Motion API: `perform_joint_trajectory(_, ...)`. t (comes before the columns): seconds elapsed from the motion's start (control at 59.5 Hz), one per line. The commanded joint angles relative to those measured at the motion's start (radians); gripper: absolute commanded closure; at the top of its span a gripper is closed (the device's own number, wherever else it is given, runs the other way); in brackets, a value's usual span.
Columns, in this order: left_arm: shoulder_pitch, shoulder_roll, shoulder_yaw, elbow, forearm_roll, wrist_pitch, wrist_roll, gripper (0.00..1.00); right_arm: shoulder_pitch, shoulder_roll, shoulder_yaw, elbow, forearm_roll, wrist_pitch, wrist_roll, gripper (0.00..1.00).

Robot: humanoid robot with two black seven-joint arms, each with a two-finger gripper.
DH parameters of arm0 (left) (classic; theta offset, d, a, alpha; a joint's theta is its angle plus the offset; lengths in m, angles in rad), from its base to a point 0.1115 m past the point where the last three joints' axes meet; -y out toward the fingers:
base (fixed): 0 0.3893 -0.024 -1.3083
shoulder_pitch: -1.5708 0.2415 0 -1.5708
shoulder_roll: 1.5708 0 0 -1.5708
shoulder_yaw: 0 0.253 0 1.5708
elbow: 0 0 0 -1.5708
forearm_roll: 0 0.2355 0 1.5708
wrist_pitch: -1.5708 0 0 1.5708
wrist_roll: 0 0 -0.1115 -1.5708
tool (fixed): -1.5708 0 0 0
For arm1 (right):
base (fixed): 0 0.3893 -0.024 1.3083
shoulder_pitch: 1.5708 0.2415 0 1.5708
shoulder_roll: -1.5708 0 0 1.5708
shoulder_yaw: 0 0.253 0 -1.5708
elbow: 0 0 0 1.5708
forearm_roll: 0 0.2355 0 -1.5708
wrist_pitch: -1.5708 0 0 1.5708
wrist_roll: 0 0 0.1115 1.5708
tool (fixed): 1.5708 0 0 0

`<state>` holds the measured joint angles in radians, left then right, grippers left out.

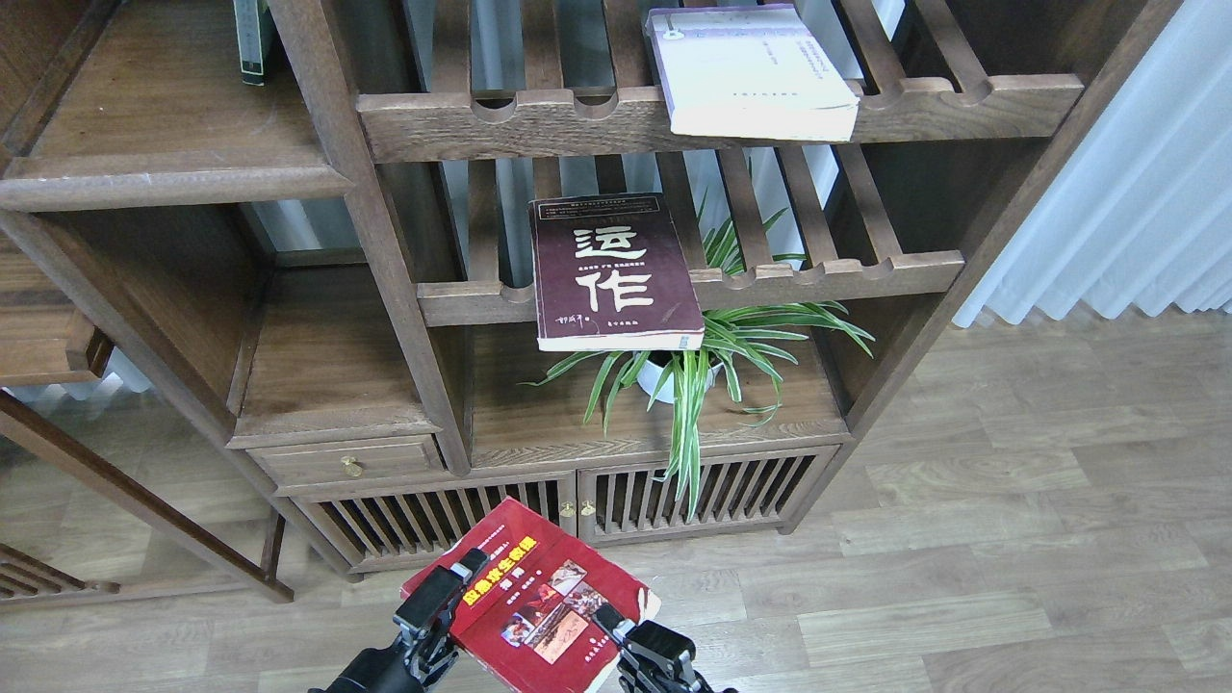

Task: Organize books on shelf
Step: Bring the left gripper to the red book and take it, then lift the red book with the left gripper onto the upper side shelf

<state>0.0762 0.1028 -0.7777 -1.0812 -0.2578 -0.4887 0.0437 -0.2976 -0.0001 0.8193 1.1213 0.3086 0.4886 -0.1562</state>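
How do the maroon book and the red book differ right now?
The maroon book lies on a slatted rack, overhanging its front rail; the red book is held up between the left gripper and right gripper. Maroon shows big white characters; red shows yellow lettering and photos. Both lie cover-up.

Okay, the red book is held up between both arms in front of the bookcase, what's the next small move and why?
Probably lift the red book up and left toward the solid shelf. The left gripper and right gripper flank it up in the air, while the maroon book and pale book lie on slatted racks.
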Motion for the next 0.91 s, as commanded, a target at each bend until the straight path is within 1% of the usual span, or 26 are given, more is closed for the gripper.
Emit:
perform_joint_trajectory(0.0, -0.001, 0.005, 0.023, 0.033, -0.053, 0.0, -0.028, 0.93, 0.0, 0.0, 0.003, 0.0, 0.001, 0.0, 0.001, 0.99)
perform_joint_trajectory(0.252, -0.006, 0.002, 0.008, 0.035, -0.055, 0.0, 0.01, 0.96, 0.0, 0.0, 0.004, 0.0, 0.001, 0.0, 0.003, 0.99)
perform_joint_trajectory(0.37, -0.009, 0.003, -0.006, 0.026, -0.055, 0.0, 0.013, 0.97, 0.0, 0.0, 0.006, 0.0, 0.001, 0.0, 0.003, 0.97)
perform_joint_trajectory(0.437, -0.009, 0.009, -0.023, 0.021, -0.055, 0.0, 0.013, 0.97, 0.0, 0.0, 0.003, 0.0, 0.003, 0.0, 0.006, 0.95)
perform_joint_trajectory(0.488, -0.01, 0.02, -0.034, 0.017, -0.055, 0.0, 0.015, 0.97, 0.0, 0.0, 0.0, 0.0, 0.001, 0.0, 0.006, 0.82)
perform_joint_trajectory(0.521, -0.01, 0.037, -0.051, 0.007, -0.055, 0.0, 0.016, 0.97, 0.002, 0.0, -0.011, 0.0, -0.006, 0.0, 0.004, 0.48)
perform_joint_trajectory(0.555, -0.01, 0.047, -0.06, 0.003, -0.055, 0.0, 0.018, 0.97, 0.002, 0.0, -0.015, 0.0, -0.013, 0.0, 0.004, 0.3)
perform_joint_trajectory(0.572, -0.01, 0.063, -0.071, -0.005, -0.055, 0.0, 0.019, 0.97, 0.005, 0.0, -0.017, 0.0, -0.025, 0.0, 0.004, 0.1)
perform_joint_trajectory(0.589, -0.009, 0.077, -0.08, -0.012, -0.055, 0.0, 0.021, 0.97, 0.006, 0.0, -0.017, 0.0, -0.034, 0.0, 0.004, 0.02)
perform_joint_trajectory(0.723, -0.001, 0.169, -0.143, -0.066, -0.06, 0.0, 0.019, 0.97, 0.005, 0.0, -0.008, 0.0, -0.052, 0.0, 0.006, 0.01)
perform_joint_trajectory(0.774, 0.008, 0.222, -0.181, -0.097, -0.064, 0.0, 0.015, 0.97, 0.005, 0.0, -0.009, -0.003, -0.054, 0.0, 0.007, 0.01)
perform_joint_trajectory(0.875, 0.045, 0.302, -0.235, -0.152, -0.072, 0.0, 0.007, 0.97, 0.005, 0.0, -0.008, -0.015, -0.054, 0.0, 0.007, 0.01)
perform_joint_trajectory(0.892, 0.085, 0.351, -0.271, -0.21, -0.078, 0.0, 0.005, 0.97, 0.005, 0.0, -0.008, -0.018, -0.055, 0.0, 0.007, 0.01)
